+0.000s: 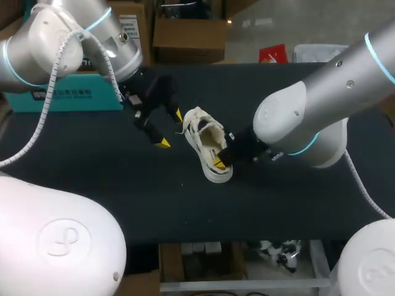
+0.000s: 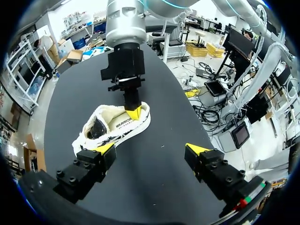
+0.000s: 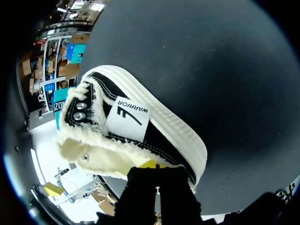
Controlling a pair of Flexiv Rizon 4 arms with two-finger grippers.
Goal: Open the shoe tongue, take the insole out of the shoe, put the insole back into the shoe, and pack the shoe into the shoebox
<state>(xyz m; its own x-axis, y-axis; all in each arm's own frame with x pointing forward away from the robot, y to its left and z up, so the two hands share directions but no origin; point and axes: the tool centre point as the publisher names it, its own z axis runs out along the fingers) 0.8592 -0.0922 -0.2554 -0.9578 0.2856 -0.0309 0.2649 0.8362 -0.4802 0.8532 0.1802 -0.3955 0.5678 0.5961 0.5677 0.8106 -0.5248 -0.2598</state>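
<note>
While the right tool [image 1: 219, 161] has its shut tips inside the shoe [image 1: 205, 140] at desk [image 1: 296, 203] centre, left tool [image 1: 170, 129] hangs spread at its 9 o'clock. Insole not visibly out; packing remains.

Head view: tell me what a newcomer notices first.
A white, fleece-lined shoe lies in the middle of the black table, with the right hand reaching inside it. The left hand hangs open just beside the shoe, its yellow tips spread.
</note>
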